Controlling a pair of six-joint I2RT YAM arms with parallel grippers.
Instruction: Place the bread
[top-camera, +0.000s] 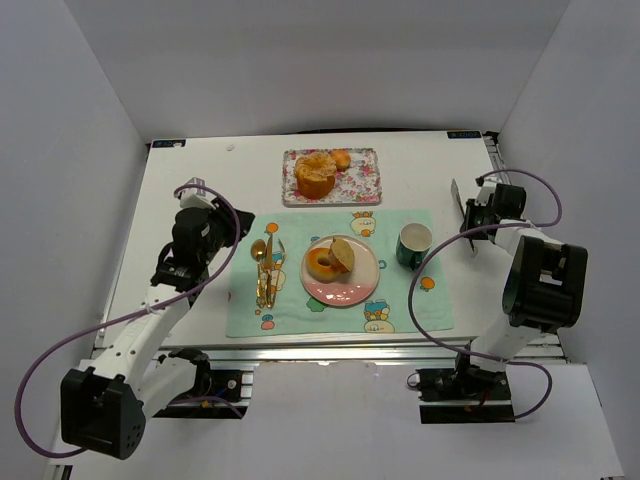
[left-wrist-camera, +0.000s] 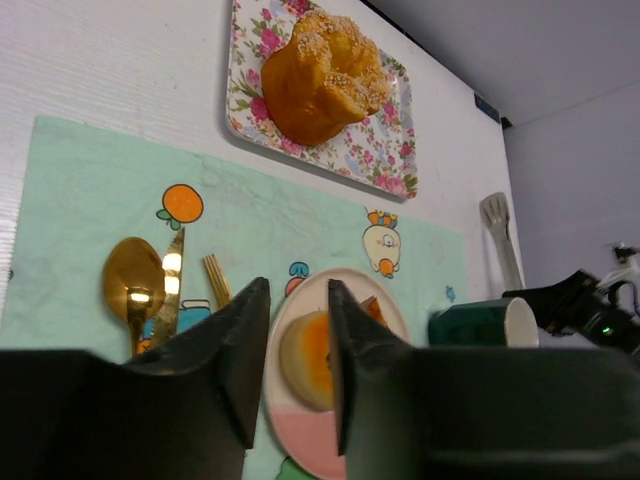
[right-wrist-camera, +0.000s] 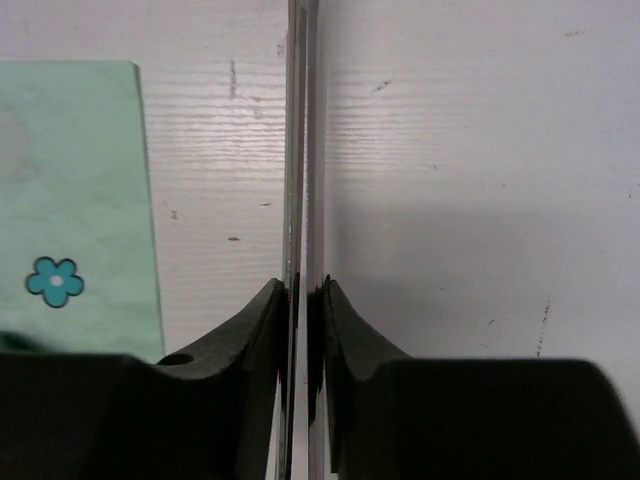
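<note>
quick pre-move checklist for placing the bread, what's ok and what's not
1. Left gripper free: ok, fingers apart with nothing between them.
2. Right gripper hold: ok, shut on a thin utensil, seen edge-on.
3. Large bread reachable: ok, it sits uncovered on the floral tray.
4. Room on the pink plate: cannot tell, it already carries a ring bread and a second piece leaning on the ring.
5. Green cup: ok, upright, apart from the plate's right rim.
6. Which bread goes where: cannot tell.
</note>
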